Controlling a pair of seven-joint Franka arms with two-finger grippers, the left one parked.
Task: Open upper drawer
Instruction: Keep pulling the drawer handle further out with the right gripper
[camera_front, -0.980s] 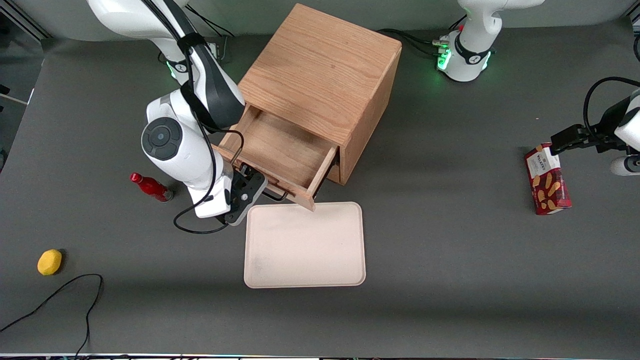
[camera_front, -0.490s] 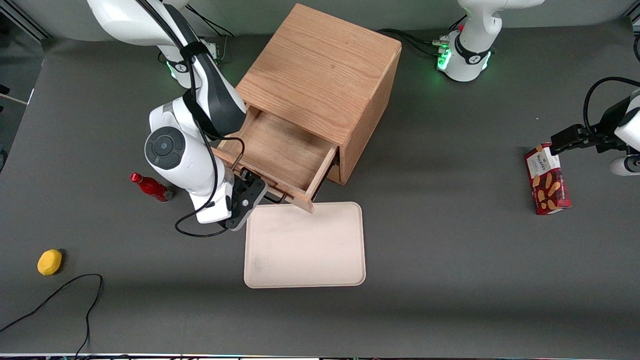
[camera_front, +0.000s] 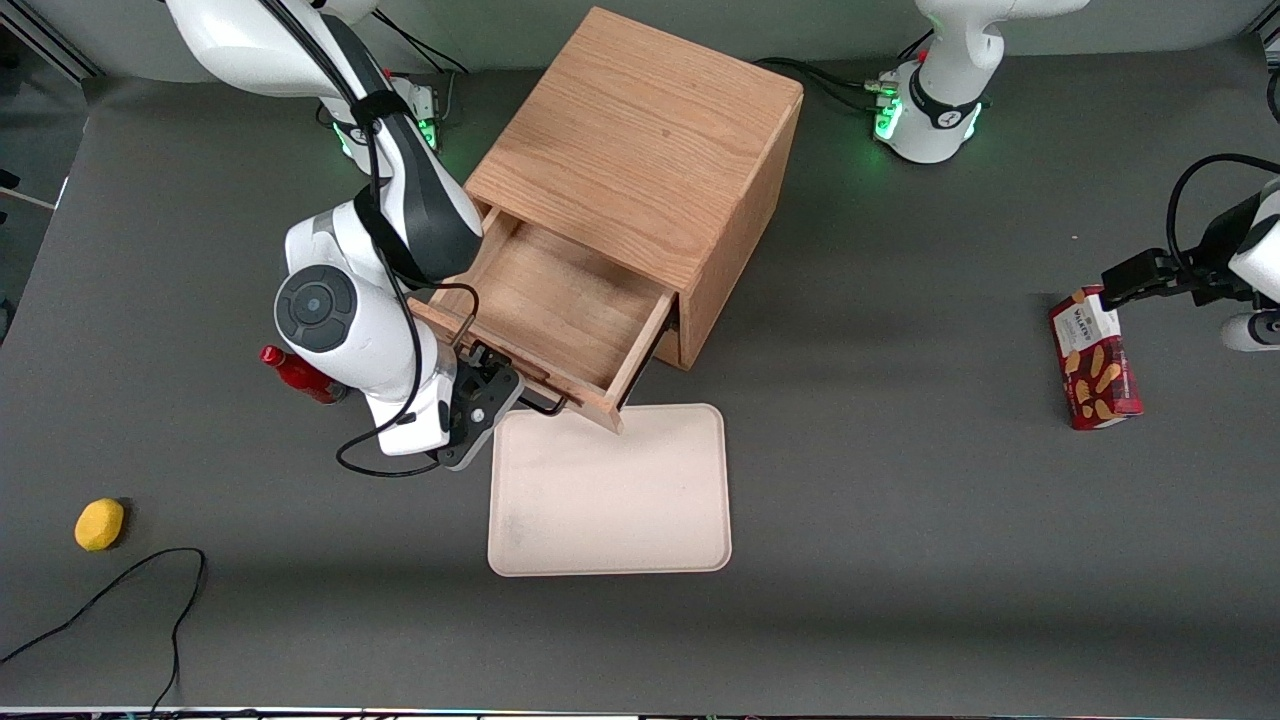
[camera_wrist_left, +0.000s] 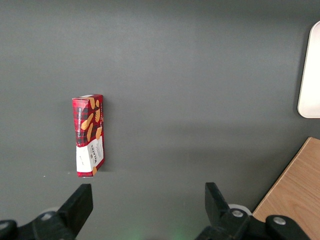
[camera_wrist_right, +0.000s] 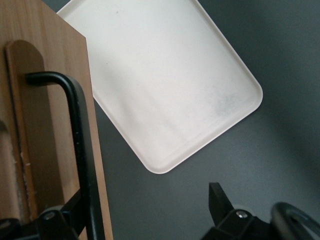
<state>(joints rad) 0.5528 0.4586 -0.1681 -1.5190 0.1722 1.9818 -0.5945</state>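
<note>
The light-oak cabinet (camera_front: 640, 140) stands at mid table. Its upper drawer (camera_front: 560, 300) is pulled well out, and the bare wooden floor inside it shows. The drawer's black bar handle (camera_front: 545, 405) (camera_wrist_right: 80, 145) runs along its front panel (camera_wrist_right: 45, 125). My right gripper (camera_front: 497, 385) (camera_wrist_right: 145, 195) sits at the handle end that is toward the working arm's end of the table. It is open, with its fingers (camera_wrist_right: 220, 197) spread wide. The bar runs close by one finger, which is hooked behind it and pulls on it.
A cream tray (camera_front: 610, 490) (camera_wrist_right: 165, 85) lies on the table just in front of the open drawer. A red bottle (camera_front: 295, 372) stands next to my arm. A yellow fruit (camera_front: 99, 524) and a black cable (camera_front: 120, 590) lie nearer the camera. A red biscuit box (camera_front: 1093, 358) (camera_wrist_left: 89, 135) lies toward the parked arm's end.
My gripper and wrist have shifted a little toward the working arm's end and nearer the camera. The drawer front has followed, and the cabinet has not moved.
</note>
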